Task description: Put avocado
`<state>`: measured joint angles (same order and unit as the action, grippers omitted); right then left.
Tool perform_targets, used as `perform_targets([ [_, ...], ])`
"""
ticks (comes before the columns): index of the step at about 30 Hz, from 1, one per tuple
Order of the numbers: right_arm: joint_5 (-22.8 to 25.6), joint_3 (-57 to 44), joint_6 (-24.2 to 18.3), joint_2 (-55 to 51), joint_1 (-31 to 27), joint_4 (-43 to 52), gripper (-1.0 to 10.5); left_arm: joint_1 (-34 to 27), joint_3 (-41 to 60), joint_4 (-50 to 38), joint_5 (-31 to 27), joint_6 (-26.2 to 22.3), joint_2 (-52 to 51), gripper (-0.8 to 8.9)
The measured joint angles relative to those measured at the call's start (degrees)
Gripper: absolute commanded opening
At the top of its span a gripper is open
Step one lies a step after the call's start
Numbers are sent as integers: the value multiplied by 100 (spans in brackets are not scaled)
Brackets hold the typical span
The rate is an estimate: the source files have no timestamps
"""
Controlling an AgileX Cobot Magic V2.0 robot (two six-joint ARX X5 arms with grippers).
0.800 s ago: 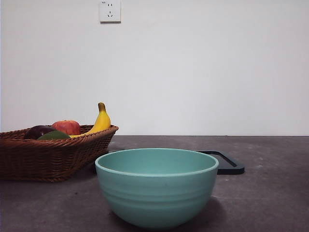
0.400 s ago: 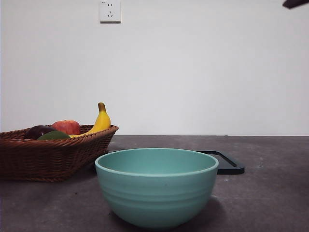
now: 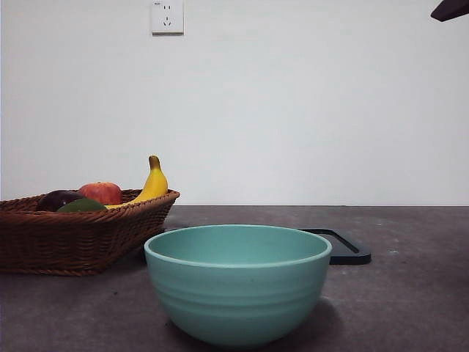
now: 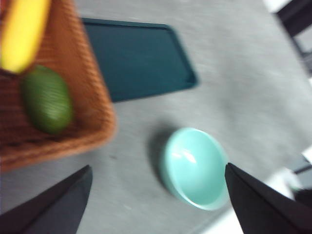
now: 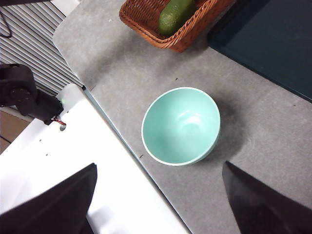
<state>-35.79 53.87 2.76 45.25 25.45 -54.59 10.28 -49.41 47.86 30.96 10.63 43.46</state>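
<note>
The dull green avocado (image 3: 82,206) lies in the wicker basket (image 3: 88,235) at the left, in front of a dark purple fruit (image 3: 58,198) and a red apple (image 3: 101,192). My left gripper (image 4: 158,165) hangs open high over the table, between the avocado (image 4: 46,99) and the teal bowl (image 4: 195,168), holding nothing. My right gripper (image 5: 159,165) is also open and empty, high above the bowl (image 5: 181,125), with the avocado (image 5: 175,14) farther off in the basket (image 5: 146,22). One arm shows only as a black tip (image 3: 451,9) at the front view's top right corner.
A banana (image 3: 152,183) leans on the basket's right rim. The teal bowl (image 3: 238,282) stands near the front centre. A flat black tray (image 3: 341,246) lies behind it to the right. The table's white edge (image 5: 97,161) runs close to the bowl.
A black arm tip has come into the top right corner of the front view and grown slightly larger. The fruit, basket, bowl and tray have not moved.
</note>
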Motion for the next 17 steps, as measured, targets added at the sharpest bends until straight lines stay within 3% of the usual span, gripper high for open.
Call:
perform_targets([
  [11, 0, 0, 0, 0, 0, 0, 413, 498, -793, -393, -1757, -181, 1891, 432],
  [17, 0, 0, 0, 0, 0, 0, 413, 719, -1156, -409, -2271, -284, 2944, 432],
])
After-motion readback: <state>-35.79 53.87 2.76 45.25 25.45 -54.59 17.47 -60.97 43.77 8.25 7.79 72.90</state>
